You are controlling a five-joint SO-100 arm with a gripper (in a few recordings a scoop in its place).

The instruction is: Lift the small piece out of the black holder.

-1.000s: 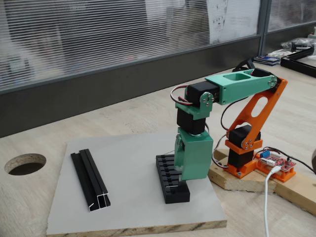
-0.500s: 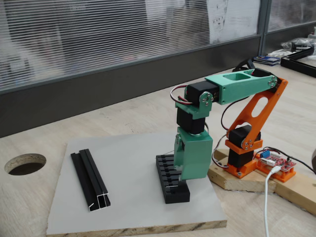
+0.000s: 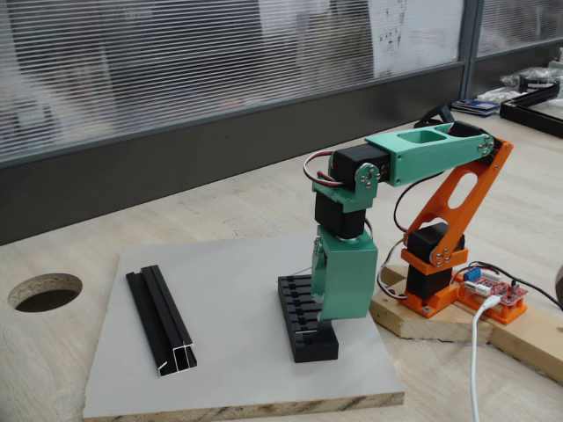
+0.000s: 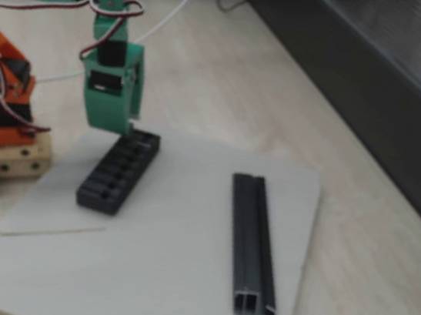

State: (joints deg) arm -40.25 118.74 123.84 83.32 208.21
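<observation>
Tabletop [image 3: 220, 207] of pale wood, with a round hole [image 3: 44, 291] cut in it well to the left of the black holder in a fixed view; a grey board [image 3: 237, 352] lies on the tabletop and carries the work items.

Arm: orange base link [image 3: 453, 207] rises from a wooden block to the right of the black holder; green upper link [image 3: 427, 151] runs roughly level back toward the holder; wrist bends straight down, so the green gripper body points vertically at the board.

Gripper [image 3: 339, 318] [image 4: 121, 132]: lower end sits at one end of the black holder, on or just above its top; in a fixed view it covers the holder's right rear part; fingertips are hidden behind the green body and too blurred in the other view, so how far apart they stand cannot be told, nor whether anything is held.

Black holder [image 3: 303, 330] [image 4: 115, 172]: lies flat on the board, slots crosswise along its top; most of its length is clear of the gripper.

Black rail [image 3: 161, 321] [image 4: 253, 245]: long, thin, lying flat on the board, well apart from the holder.

Small piece: thin and silvery, lying across a slot of the holder near the gripper's lower end.
</observation>
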